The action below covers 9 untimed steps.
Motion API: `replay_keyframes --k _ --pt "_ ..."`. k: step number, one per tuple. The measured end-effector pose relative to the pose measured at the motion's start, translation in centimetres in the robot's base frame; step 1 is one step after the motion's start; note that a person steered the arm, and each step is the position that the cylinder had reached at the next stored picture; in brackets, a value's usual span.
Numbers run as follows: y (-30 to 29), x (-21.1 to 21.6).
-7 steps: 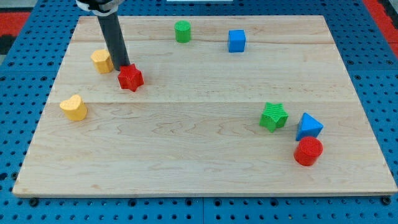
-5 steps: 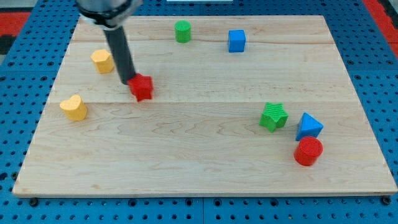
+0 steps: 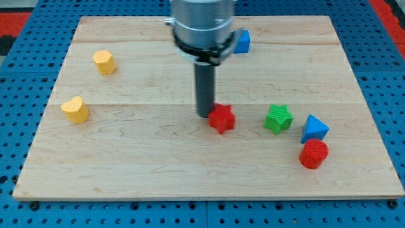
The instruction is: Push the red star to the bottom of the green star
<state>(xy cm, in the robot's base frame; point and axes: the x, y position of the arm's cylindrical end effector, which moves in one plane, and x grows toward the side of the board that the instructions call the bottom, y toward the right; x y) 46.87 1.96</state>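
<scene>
- Where the wooden tabletop [image 3: 190,171] comes nearest the view's bottom, the red cylinder [image 3: 313,154] stands at the view's lower right, the closest block of all.
- Just above it, touching or nearly so, sits the blue triangle [image 3: 314,128].
- To the view's left of the triangle, near but apart, lies the green star [image 3: 278,118].
- The red star [image 3: 221,118] lies near the board's middle, level with the green star and to the view's left of it, with a clear gap of bare wood between the two; it is beside the green star, not below it.
- My tip [image 3: 204,114] rests against the red star's upper-left edge, the dark rod rising straight from there into the grey arm housing at the view's top.
- There is no gripper on this arm, only the rod, so nothing is grasped; the tip merely presses on the star's side.
- Far over at the view's left, well apart from the stars, the yellow heart [image 3: 75,109] sits near the board's left edge.
- Farther back on that side stands another yellow block [image 3: 104,62], its exact shape hard to make out.
- At the view's top, the blue cube [image 3: 243,42] shows only partly, its left side hidden behind the arm housing.
- Around the board runs a blue perforated base [image 3: 19,114].
</scene>
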Motion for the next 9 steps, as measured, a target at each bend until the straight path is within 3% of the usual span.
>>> replay_keyframes --k 3,4,6,9 --pt "9.1 1.8" --pt "7.8 1.8" --pt "-3.4 -2.0" --pt "-14.3 -13.9"
